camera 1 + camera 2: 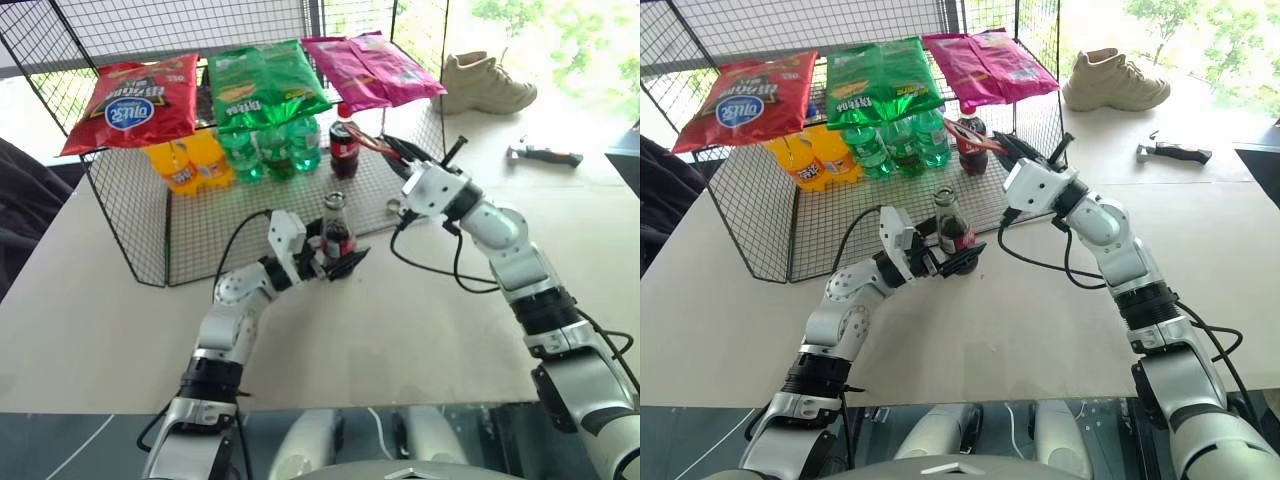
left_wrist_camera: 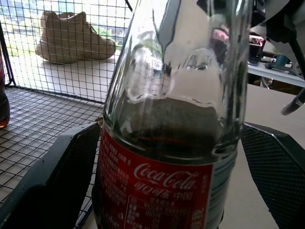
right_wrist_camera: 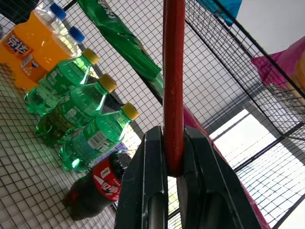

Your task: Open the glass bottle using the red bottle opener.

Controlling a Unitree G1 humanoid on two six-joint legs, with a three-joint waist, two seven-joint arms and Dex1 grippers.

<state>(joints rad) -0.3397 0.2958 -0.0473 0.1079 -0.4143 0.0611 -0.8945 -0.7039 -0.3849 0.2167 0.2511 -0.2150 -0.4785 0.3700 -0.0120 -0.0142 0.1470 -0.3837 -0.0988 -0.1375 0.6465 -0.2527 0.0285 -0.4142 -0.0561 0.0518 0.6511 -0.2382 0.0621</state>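
Note:
The glass bottle (image 1: 336,232) stands upright on the table in front of the wire rack, with dark drink and a red label (image 2: 162,191). My left gripper (image 1: 336,256) is open around its lower body, one black finger (image 2: 52,181) on each side, the jaws wide. My right gripper (image 1: 397,152) is higher and to the right of the bottle, shut on the red bottle opener (image 3: 174,71). The opener's red handle sticks out past the fingertips toward the back of the rack (image 1: 372,142). Its head is hidden.
In the rack are orange bottles (image 1: 190,160), green bottles (image 1: 270,150) and a plastic cola bottle (image 1: 344,142). Chip bags (image 1: 265,85) lie on top. A small metal piece (image 1: 393,207) lies on the rack floor. A shoe (image 1: 485,85) and a tool (image 1: 545,154) lie on the table.

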